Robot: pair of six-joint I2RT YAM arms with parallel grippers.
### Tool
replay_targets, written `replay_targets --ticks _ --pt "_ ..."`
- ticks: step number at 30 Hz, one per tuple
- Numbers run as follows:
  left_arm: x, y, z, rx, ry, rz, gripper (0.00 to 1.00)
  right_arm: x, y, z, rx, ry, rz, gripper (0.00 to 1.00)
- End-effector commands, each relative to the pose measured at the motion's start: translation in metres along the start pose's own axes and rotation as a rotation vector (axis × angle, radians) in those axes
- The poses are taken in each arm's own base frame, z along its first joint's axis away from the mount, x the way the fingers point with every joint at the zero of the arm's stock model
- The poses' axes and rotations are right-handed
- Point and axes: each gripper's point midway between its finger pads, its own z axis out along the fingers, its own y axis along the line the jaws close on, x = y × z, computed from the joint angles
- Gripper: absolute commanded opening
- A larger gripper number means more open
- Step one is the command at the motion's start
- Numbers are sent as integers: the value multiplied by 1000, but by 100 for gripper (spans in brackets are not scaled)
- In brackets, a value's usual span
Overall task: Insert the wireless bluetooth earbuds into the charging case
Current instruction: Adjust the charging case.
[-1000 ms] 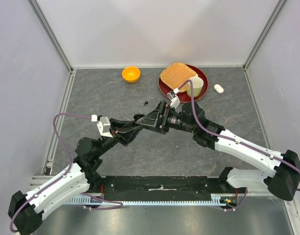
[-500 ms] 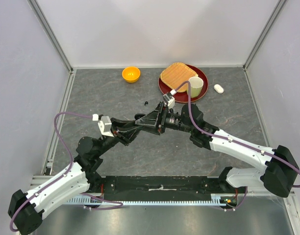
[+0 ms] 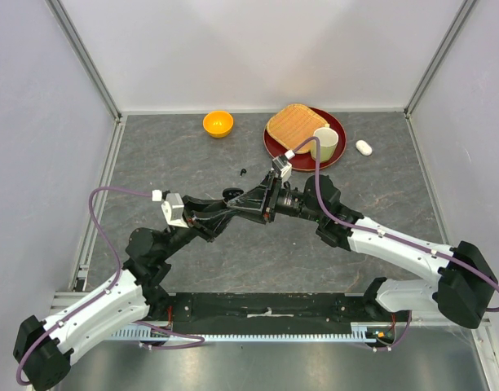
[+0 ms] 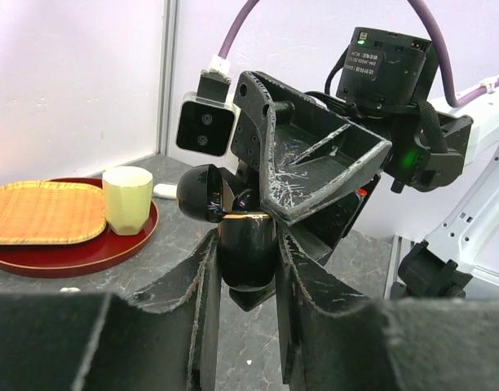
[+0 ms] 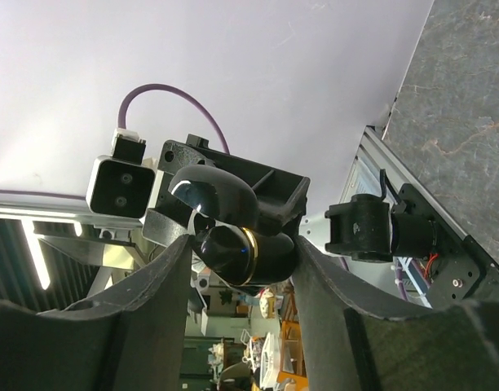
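Item 1: orange bowl (image 3: pixel 218 123), small, standing at the far edge of the table, left of centre.
Item 2: dark red round plate (image 3: pixel 338 123), far edge, right of centre.
Item 3: square woven tray (image 3: pixel 295 126), tan, lying on the plate's left part and overhanging its rim.
Item 4: pale yellow-green cup (image 3: pixel 324 144), upright on the plate's right side.
Item 5: grey stone-patterned table (image 3: pixel 176 163).

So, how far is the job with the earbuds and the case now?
Done: the black charging case is off the table, its lid open. In hand: the left end effector grips it, and the right end effector closes around it too. To do: no bud shows inside; a small dark piece, maybe a bud, lies on the table.
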Motion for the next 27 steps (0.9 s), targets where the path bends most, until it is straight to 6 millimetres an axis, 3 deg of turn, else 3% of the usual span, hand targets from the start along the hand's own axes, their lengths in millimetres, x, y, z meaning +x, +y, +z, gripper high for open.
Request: replay_targets --ticks 1,6,7,8,9,14,19,27 --pt "-24 -8 6 42 -63 41 2 -3 17 0 -72 -5 -22 43" --pt "-23 -9 6 47 -59 34 2 -3 15 3 -35 8 -101 43" --pt "-22 -10 6 49 -58 34 2 -3 11 3 -13 12 -108 46" --pt "-21 -9 6 47 -54 32 2 -4 14 2 -16 6 -121 57" --pt "-20 -9 6 45 -52 32 2 -4 16 2 -20 -2 -120 62" --pt "-19 -7 6 38 -44 32 2 -6 27 -2 -84 -22 -94 71" --pt "-16 -7 7 41 -34 32 2 -6 31 -1 -118 -27 -52 69" --pt "-17 -8 6 44 -38 31 2 -10 27 1 -111 -36 -32 54"
